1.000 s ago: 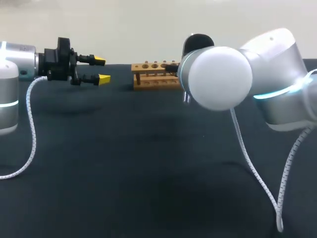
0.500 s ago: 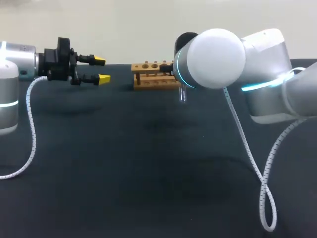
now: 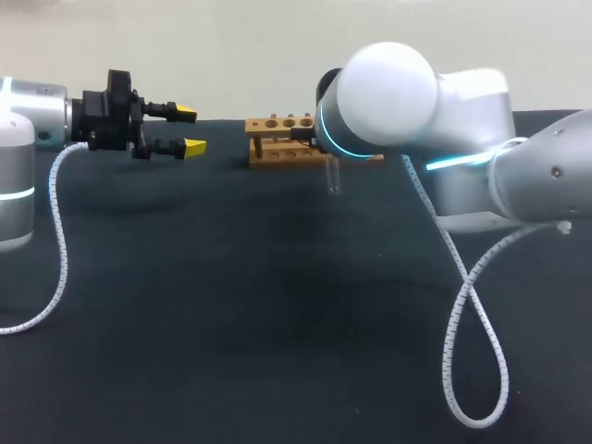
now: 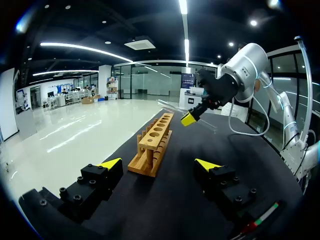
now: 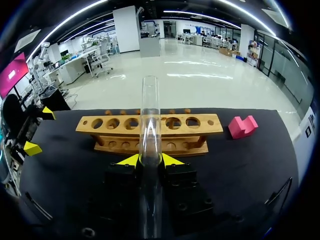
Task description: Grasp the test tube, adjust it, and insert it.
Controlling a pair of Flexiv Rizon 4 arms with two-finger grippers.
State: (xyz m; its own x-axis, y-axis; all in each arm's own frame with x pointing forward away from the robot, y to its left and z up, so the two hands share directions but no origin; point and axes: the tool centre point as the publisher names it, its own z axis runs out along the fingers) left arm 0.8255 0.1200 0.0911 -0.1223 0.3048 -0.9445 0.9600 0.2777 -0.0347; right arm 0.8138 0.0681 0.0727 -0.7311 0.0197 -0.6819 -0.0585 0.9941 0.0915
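right gripper (image 5: 150, 160) clamps the test tube (image 5: 150, 107) just short of the wooden rack (image 5: 200, 131)
wooden rack stands by the tabletop's (image 3: 231, 305) far edge; left gripper (image 4: 159, 163) hangs wide open, empty

Table (image 3: 222, 314): dark matte top. On it: one wooden test tube rack (image 3: 276, 123), single row of round holes, upright near the far edge; one small pink notched block (image 5: 243, 126), near the rack's end, not touching.
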